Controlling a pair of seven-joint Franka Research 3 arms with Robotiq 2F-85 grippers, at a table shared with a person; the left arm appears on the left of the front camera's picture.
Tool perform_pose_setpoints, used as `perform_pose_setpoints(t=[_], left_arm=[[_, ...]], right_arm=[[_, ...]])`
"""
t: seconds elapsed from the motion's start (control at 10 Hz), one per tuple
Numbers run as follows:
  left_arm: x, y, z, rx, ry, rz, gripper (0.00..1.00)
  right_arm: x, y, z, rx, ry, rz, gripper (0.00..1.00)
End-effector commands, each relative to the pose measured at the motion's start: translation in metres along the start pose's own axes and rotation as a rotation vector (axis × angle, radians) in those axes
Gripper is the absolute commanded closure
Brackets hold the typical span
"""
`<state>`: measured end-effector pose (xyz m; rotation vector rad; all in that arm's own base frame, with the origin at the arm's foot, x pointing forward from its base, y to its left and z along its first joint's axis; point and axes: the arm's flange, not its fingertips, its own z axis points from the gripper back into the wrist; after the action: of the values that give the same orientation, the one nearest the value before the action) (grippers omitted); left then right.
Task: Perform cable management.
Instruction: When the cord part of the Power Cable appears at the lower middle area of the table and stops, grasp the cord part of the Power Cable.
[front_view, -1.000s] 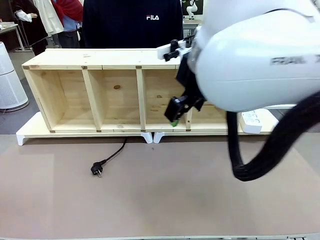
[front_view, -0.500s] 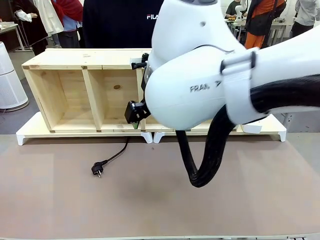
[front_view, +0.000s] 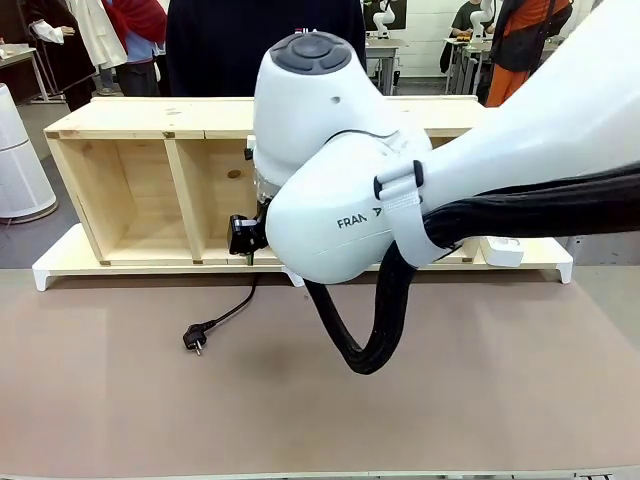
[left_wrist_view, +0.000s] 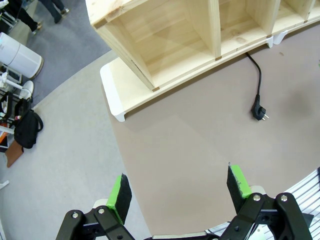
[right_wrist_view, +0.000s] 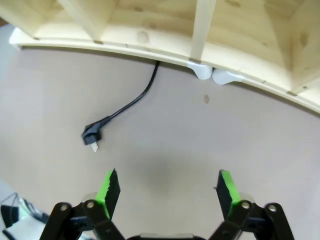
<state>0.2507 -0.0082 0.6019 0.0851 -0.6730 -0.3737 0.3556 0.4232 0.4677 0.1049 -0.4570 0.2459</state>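
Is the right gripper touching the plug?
Apart. The right wrist view shows bare table between the right gripper and the plug.

A thin black cable (front_view: 228, 311) lies slack on the brown table (front_view: 450, 400), curving out from under the wooden shelf (front_view: 150, 118) to a small black plug (front_view: 193, 339) lying free.

Bare wooden shelf (front_view: 150, 118), matt brown tabletop (front_view: 450, 400)

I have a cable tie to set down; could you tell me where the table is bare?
Bare mat lies left of the plug and along the near edge, also right of the cable, before the shelf. Bare mid-table too, where the right arm hangs above.
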Motion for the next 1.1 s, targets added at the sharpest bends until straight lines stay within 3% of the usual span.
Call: perform_pose_setpoints(t=[0.0,0.4,0.5,1.0], left_arm=[[0.000,0.001,0.000,-0.001,-0.001,0.002,0.00],[0.000,0.001,0.000,-0.001,-0.001,0.002,0.00],[0.000,0.001,0.000,-0.001,-0.001,0.002,0.00],[0.000,0.001,0.000,-0.001,-0.001,0.002,0.00]], right_arm=[[0.017,0.031,-0.027,-0.069,0.019,-0.015,0.00],[0.015,0.047,-0.037,-0.012,0.040,0.083,0.00],[0.009,0.032,-0.036,-0.039,0.039,0.037,0.00],[0.009,0.032,-0.036,-0.039,0.039,0.037,0.00]])
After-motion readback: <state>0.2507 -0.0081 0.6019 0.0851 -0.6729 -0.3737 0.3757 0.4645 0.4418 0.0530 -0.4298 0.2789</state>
